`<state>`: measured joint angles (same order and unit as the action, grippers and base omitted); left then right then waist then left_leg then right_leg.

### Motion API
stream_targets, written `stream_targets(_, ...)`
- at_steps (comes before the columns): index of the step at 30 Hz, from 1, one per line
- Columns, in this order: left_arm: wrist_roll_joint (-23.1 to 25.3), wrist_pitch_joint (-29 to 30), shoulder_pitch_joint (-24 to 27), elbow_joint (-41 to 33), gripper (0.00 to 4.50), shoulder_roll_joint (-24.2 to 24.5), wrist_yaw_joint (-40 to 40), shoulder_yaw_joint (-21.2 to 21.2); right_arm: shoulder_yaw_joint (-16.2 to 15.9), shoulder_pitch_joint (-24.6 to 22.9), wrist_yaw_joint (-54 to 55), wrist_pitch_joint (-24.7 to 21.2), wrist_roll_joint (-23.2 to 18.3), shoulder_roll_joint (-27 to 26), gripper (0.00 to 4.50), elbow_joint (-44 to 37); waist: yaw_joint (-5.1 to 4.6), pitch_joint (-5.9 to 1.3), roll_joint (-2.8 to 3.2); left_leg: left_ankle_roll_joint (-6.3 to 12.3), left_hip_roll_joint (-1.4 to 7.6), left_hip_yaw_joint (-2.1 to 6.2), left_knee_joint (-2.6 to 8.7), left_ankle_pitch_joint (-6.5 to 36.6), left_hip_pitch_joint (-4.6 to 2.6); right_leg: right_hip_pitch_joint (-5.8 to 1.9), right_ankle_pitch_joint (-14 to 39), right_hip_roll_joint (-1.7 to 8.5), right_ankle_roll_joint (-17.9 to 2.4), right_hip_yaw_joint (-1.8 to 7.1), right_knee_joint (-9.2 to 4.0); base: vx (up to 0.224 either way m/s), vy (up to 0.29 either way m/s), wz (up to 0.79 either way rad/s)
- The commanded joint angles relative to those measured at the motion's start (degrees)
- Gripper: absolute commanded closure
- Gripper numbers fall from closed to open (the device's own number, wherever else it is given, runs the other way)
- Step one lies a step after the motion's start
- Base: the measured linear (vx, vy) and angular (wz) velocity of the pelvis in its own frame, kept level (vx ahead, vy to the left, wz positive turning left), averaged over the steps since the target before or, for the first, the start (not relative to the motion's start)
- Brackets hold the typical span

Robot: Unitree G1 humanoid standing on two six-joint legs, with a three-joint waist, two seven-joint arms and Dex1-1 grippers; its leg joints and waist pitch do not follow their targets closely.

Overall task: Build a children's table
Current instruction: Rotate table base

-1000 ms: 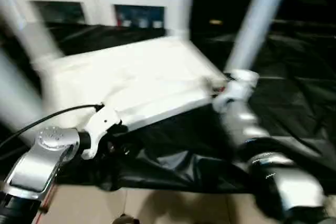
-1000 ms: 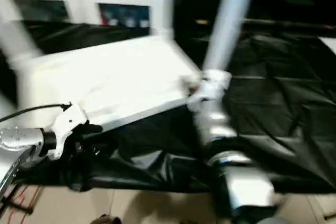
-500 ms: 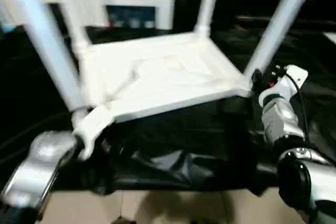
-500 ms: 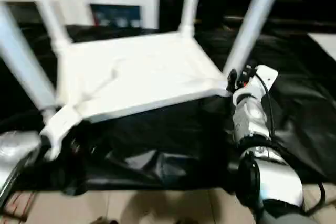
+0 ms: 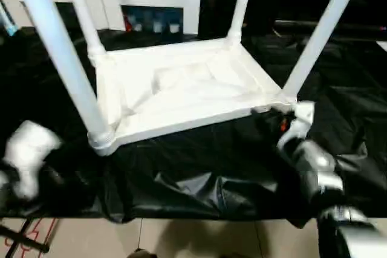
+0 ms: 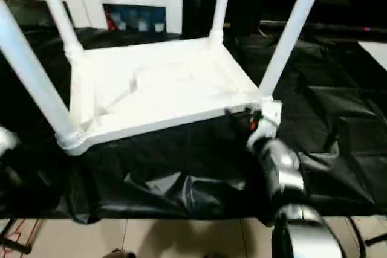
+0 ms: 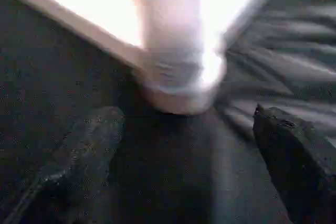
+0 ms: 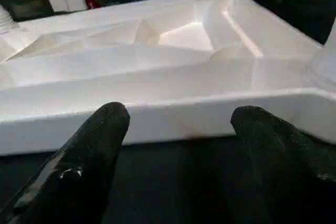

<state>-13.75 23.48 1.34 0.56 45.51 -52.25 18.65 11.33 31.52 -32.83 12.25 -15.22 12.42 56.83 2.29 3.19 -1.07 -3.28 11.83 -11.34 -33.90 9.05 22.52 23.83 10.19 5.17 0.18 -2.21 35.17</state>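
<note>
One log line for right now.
table: upside down, four legs in | left hand: open, empty, near corner | right hand: open, empty, at edge

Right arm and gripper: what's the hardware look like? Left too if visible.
Right arm: silver segmented forearm, white gripper housing with a small red mark, black rounded fingers. Left gripper: white housing, blurred; its wrist view shows two black matte fingers.

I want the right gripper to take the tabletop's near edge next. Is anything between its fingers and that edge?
Nothing visible. The right gripper stands open before the near rim of the upturned white plastic tabletop, over black plastic sheeting.
</note>
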Motion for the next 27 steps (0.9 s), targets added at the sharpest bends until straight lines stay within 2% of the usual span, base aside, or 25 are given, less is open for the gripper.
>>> stream_targets(1,-0.88,-1.49,-2.75,0.61,0.03,-1.94,1.74,1.33,-0.02,0.18,2.65,-0.83,0.84,0.35,0.82,-0.74,-0.17,-3.23,0.76,-1.8,0.96,0.86,4.73,24.65,-2.17,-1.23,21.76,1.5,-9.43,1.4,-4.73,0.0,0.0,0.0)
stream_targets(2,-1.78,-1.35,-3.59,0.46,0.03,-3.04,2.17,1.62,-0.13,0.36,3.88,-0.86,1.25,0.42,0.82,-0.28,0.01,-3.26,0.68,-2.18,0.99,0.77,4.6,25.07,-2.58,-0.97,22.35,1.61,-9.48,1.45,-4.84,0.0,0.0,0.0)
stream_targets(3,-2.56,-2.07,-4.62,0.34,0.03,-4.46,2.59,1.48,-0.24,0.55,5.35,-1.21,1.6,0.41,0.82,0.04,-0.01,-3.17,0.52,-2.26,0.98,0.76,4.64,25.35,-2.57,-0.9,22.92,1.67,-9.43,1.46,-5.01,0.0,0.0,0.0)
stream_targets(4,-4.27,-2.54,-6.38,-0.09,0.03,-7.46,4.01,1.57,-0.55,0.94,6.96,-1.78,2.18,0.21,0.82,0.54,-0.03,-3.27,0.51,-2.43,0.88,0.85,4.6,25.44,-2.33,-1.15,23.4,1.79,-9.14,1.44,-4.91,0.0,0.0,0.0)
stream_targets(5,-5.28,-3.21,-7.7,-0.27,0.03,-9.62,5.14,1.29,-0.9,1.21,8.18,-2.11,2.84,0.04,0.82,0.85,-0.13,-3.23,0.11,-2.58,0.88,0.82,4.66,25.61,-2.28,-1.28,23.98,1.76,-8.8,1.37,-5.08,0.0,0.0,0.0)
stream_targets(6,-5.28,-3.21,-7.7,-0.27,0.03,-9.62,5.14,1.29,-0.9,1.21,8.18,-2.11,2.84,0.04,0.82,0.85,0.06,-3.29,0.27,-2.66,0.85,0.78,4.5,25.87,-2.53,-1.03,24.23,1.82,-8.66,1.41,-5.11,0.0,0.0,0.0)
stream_targets(8,-6.13,-4.22,-9.12,-0.06,0.03,-11.7,6.24,0.75,-1.11,1.54,9.16,-2.2,3.46,-0.26,0.82,1.19,-0.14,-3.45,0.13,-2.43,0.78,0.91,4.55,25.4,-2.04,-1.33,24.02,1.86,-8.14,1.4,-5.04,0.0,0.0,0.0)
stream_targets(9,-6.71,-5.14,-10.39,0.37,0.03,-13.5,7.24,0.21,-1.12,1.86,9.98,-2.63,3.83,-0.63,0.82,1.42,-0.2,-3.6,-0.1,-2.46,0.81,0.99,4.58,24.65,-1.92,-1.54,23.33,1.83,-7.8,1.29,-4.93,0.0,0.0,0.0)
stream_targets(10,-6.99,-5.26,-10.78,0.26,0.03,-14.21,7.38,-0.13,-1.2,2.12,10.43,-2.69,4.04,-0.72,0.82,1.75,-0.19,-3.61,-0.05,-2.51,0.83,0.94,4.55,24.62,-2.04,-1.41,22.88,1.77,-7.83,1.29,-4.94,0.0,0.0,0.0)
stream_targets(11,-8.26,-5.3,-12.2,-0.36,0.03,-16.98,7.72,-1.4,-1.52,3.21,12.24,-2.96,4.87,-1.11,0.82,3.15,-0.23,-3.78,-0.38,-2.46,0.83,0.87,4.42,23.75,-2.01,-1.46,20.93,1.74,-8.57,1.3,-4.67,0.0,0.0,0.0)
stream_targets(12,-8.68,-5.12,-12.74,-0.66,0.03,-18.06,7.73,-1.82,-1.63,3.68,13.03,-3.07,5.24,-1.24,0.82,3.72,-0.34,-3.81,-0.38,-2.3,0.82,0.78,4.4,23.15,-1.84,-1.56,19.39,1.69,-8.97,1.31,-4.52,0.0,0.0,0.0)
stream_targets(13,-9.22,-4.84,-13.26,-0.8,0.03,-18.89,7.62,-2.12,-1.81,4.17,13.83,-3.29,5.64,-1.32,0.82,4.27,-0.35,-3.9,-0.55,-2.19,0.83,0.77,4.34,22.51,-1.78,-1.65,18.76,1.72,-9.01,1.31,-4.41,0.0,0.0,0.0)
stream_targets(14,-9.22,-4.84,-13.26,-0.8,0.03,-18.89,7.62,-2.12,-1.81,4.17,13.83,-3.29,5.64,-1.32,0.82,4.27,-0.22,-3.97,-0.51,-2.06,0.85,0.7,4.31,21.86,-1.88,-1.6,18.01,1.72,-9.2,1.3,-4.31,0.0,0.0,0.0)
stream_targets(17,-9.71,-4.7,-14.43,-0.56,0.03,-19.91,6.54,-3.33,-2.51,5.41,15.02,-3.96,6.49,-1.64,0.82,5.46,-0.19,-4.16,-0.6,-1.25,0.77,0.52,4.11,19.18,-1.61,-1.93,14.54,1.61,-9.79,1.35,-3.95,0.0,0.0,0.0)
stream_targets(18,-11.68,-2.81,-15.63,-0.91,0.03,-20.16,3.94,-4.99,-3.13,6.68,14.97,-4.44,7.14,-2.03,0.82,6.58,-0.07,-4.18,-0.76,-0.68,0.81,0.35,3.97,17.84,-1.77,-1.82,13.02,1.6,-10.02,1.37,-3.82,0.0,0.0,0.0)
stream_targets(19,-13.7,-0.68,-15.81,-1.95,0.03,-19.98,1.97,-5.94,-3.44,7.17,15.02,-4.66,7.56,-2.17,0.82,7.07,0.09,-4.25,-0.56,-0.67,0.8,0.21,3.81,16.85,-1.95,-1.73,11.63,1.52,-10.72,1.39,-3.48,0.0,0.0,0.0)
stream_targets(20,-13.7,-0.68,-15.81,-1.95,0.03,-19.98,1.97,-5.94,-3.44,7.17,15.02,-4.66,7.56,-2.17,0.82,7.07,0.17,-4.35,-0.54,-0.55,0.73,0.23,3.8,16.09,-1.83,-1.87,10.68,1.47,-11.15,1.35,-3.33,0.0,0.0,0.0)
stream_targets(21,-17.55,4.47,-15.37,-5.43,0.03,-18.8,-2.77,-9.11,-4.29,8.19,15.42,-5.31,8.83,-2.27,0.82,8.37,0.35,-4.26,-0.82,-0.47,0.91,0.11,3.85,15.39,-1.88,-1.85,9.29,1.39,-11.45,1.36,-3.23,0.0,0.0,0.0)
stream_targets(23,-18.89,6.5,-15.19,-6.89,0.03,-18.36,-4.48,-10.6,-4.55,8.63,15.83,-5.61,9.35,-2.3,0.82,9.0,0.67,-4.22,-0.47,-0.79,0.91,0.11,3.91,14.54,-1.99,-1.88,8.23,1.35,-11.99,1.28,-2.97,0.0,0.0,0.0)
stream_targets(24,-20.36,8.28,-15.25,-8.2,0.03,-18.22,-5.7,-11.93,-4.76,9.08,16.09,-5.89,9.64,-2.34,0.82,9.67,0.6,-4.25,-0.77,-1.07,0.95,-0.01,3.88,14.77,-2.08,-1.87,7.7,1.29,-12.27,1.29,-2.89,0.0,0.0,0.0)
stream_targets(26,-23.63,11.2,-15.71,-10.79,0.03,-18.56,-7.29,-14.16,-5.26,9.74,16.19,-6.18,10.2,-2.5,0.82,10.58,0.62,-4.12,-0.89,-1.37,0.83,-0.07,3.95,15.52,-1.89,-2.12,8.59,1.38,-11.79,1.39,-3.02,0.0,0.0,0.0)
stream_targets(27,-24.42,12.01,-16.0,-11.51,0.03,-18.71,-7.69,-14.87,-5.49,9.87,16.04,-6.39,10.43,-2.63,0.82,10.72,0.5,-4.06,-1.36,-1.38,0.85,-0.11,3.93,15.86,-1.85,-2.12,9.34,1.41,-11.56,1.41,-3.14,0.0,0.0,0.0)
